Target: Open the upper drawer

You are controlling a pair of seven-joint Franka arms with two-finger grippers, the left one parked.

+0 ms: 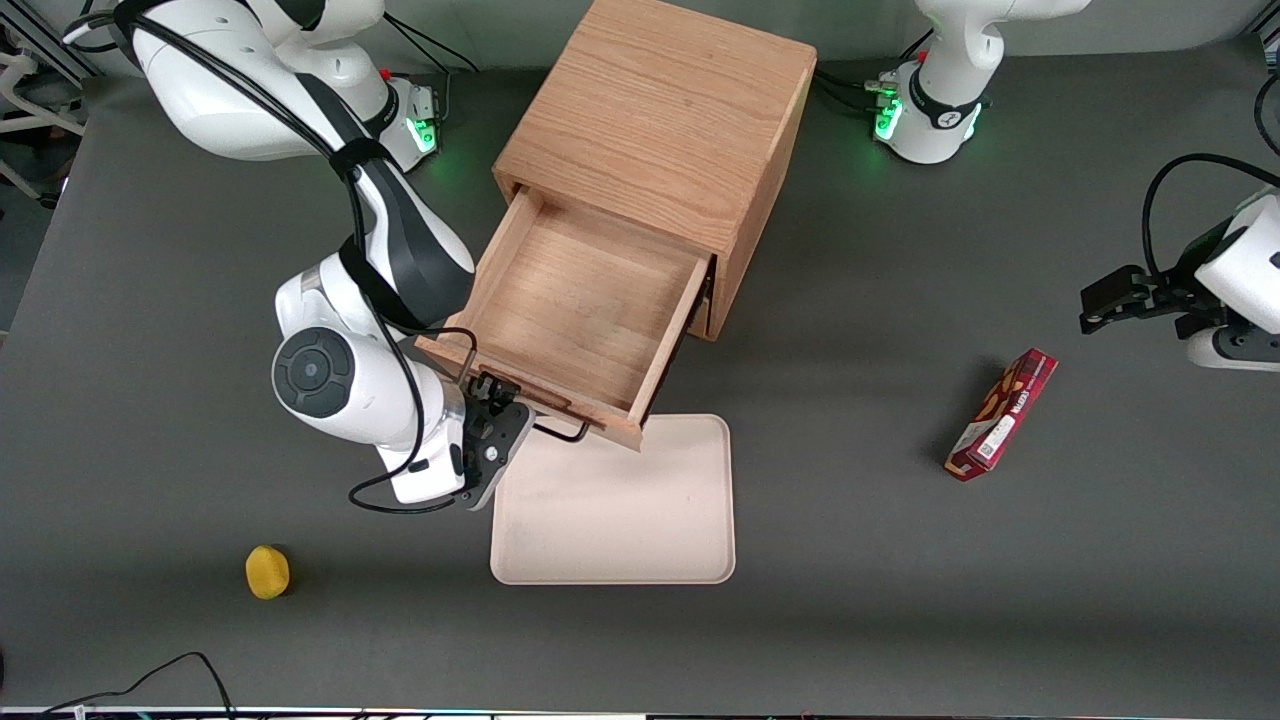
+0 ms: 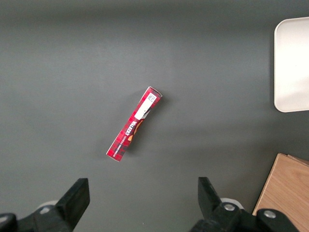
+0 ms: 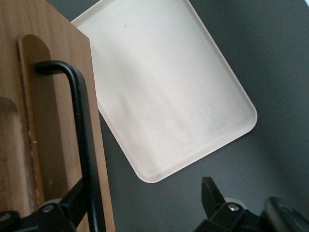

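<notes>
The upper drawer [image 1: 585,320] stands pulled far out at frame center, above a tray [image 1: 620,505]. The gripper [image 1: 495,395] sits at its handle [image 3: 82,140], fingers spread, gripping nothing.

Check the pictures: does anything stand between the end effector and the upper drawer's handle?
Nothing visible does. The end effector is already at the black handle of the pulled-out upper drawer, its fingers open, one on each side of the bar.

Front view high above the table [image 1: 150,300], wrist views close, looking down, all sharing tray [image 1: 620,510].
</notes>
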